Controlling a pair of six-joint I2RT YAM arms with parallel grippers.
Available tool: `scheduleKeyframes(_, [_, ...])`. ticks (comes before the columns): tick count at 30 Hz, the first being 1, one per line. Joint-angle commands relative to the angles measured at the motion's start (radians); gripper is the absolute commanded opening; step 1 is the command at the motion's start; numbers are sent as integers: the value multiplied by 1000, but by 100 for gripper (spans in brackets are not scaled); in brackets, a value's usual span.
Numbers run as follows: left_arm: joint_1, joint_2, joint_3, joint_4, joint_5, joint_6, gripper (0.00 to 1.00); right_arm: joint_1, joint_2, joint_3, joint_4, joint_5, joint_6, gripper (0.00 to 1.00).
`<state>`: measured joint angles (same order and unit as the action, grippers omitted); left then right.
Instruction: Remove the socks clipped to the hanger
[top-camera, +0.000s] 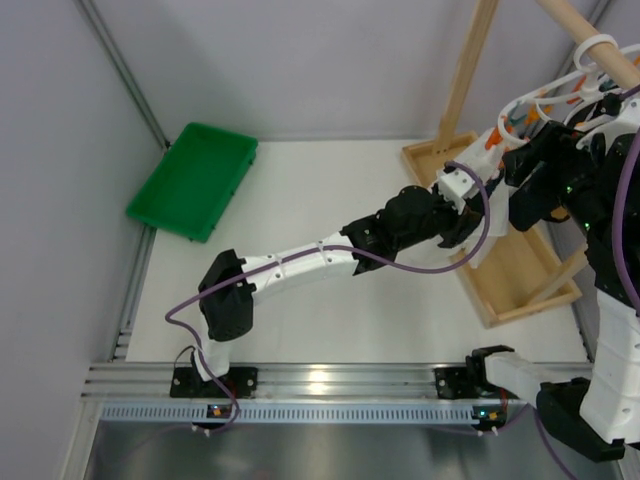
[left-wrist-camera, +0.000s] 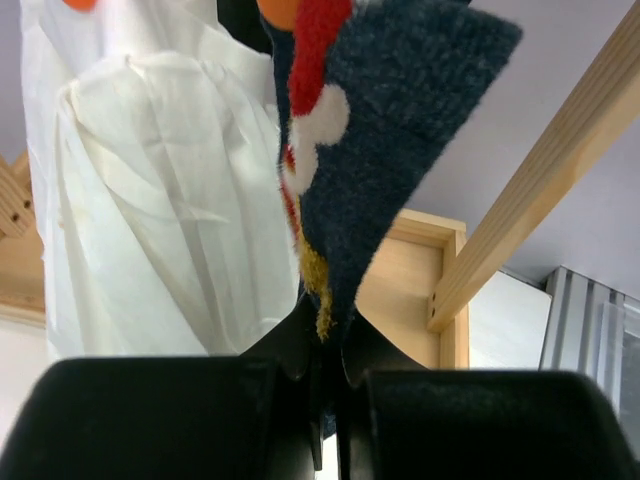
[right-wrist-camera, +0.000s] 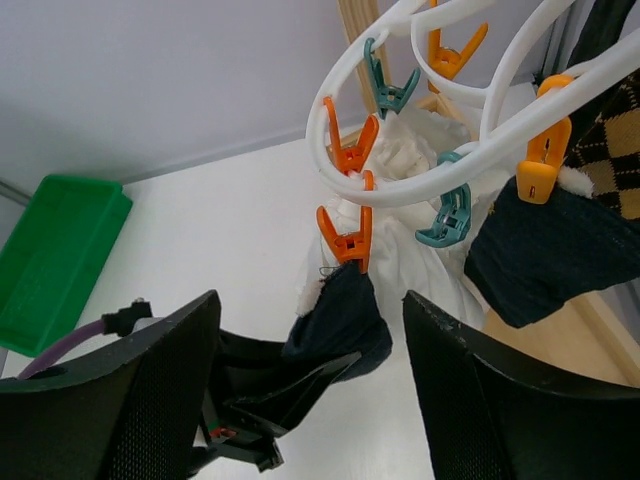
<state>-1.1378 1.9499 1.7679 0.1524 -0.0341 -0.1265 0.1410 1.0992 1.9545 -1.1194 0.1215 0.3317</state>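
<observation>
I see the left jaws pinched tight on the lower end of a navy sock (left-wrist-camera: 400, 150). It hangs from an orange clip (right-wrist-camera: 345, 235) on the white hanger (right-wrist-camera: 420, 190), just beside a white cloth (left-wrist-camera: 150, 200). The right jaws stand wide, holding nothing, near that sock. Another sock (right-wrist-camera: 545, 255) hangs from a second orange clip (right-wrist-camera: 540, 170).

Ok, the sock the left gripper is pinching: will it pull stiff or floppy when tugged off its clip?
Probably floppy: the sock is fuzzy knit that folds where the left gripper pinches it. It will likely stretch before the orange clip lets go. It looks light, so the hanger may swing with the pull.
</observation>
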Motion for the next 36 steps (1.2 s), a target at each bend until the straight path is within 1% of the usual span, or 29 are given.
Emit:
scheduleKeyframes(1, [3, -62, -13, 16, 30, -53, 0, 2, 20, 21, 7, 15, -40, 70])
scheduleKeyframes(4, [3, -57, -13, 16, 2, -85, 0, 0, 34, -2, 12, 24, -51, 62])
scheduleKeyframes(5, [3, -54, -12, 16, 2, -90, 0, 2, 33, -12, 18, 24, -56, 61])
scheduleKeyframes(6, [3, -52, -4, 16, 13, -94, 0, 2, 28, -37, 32, 24, -57, 56])
scheduleKeyframes(7, [3, -46, 1, 16, 16, -104, 0, 0, 18, -46, 49, 24, -59, 54])
scheduleKeyframes(15, [3, -49, 4, 16, 30, -130, 0, 2, -2, -117, 121, 37, -88, 54])
scheduleKeyframes(16, [3, -48, 2, 16, 57, -130, 0, 2, -8, -127, 131, 38, -88, 54])
scheduleKeyframes(26, [3, -62, -13, 16, 57, -136, 0, 2, -44, -261, 300, 49, -111, 54])
scheduleKeyframes(36, [3, -63, -16, 16, 57, -136, 0, 2, -64, -342, 400, 83, -117, 49])
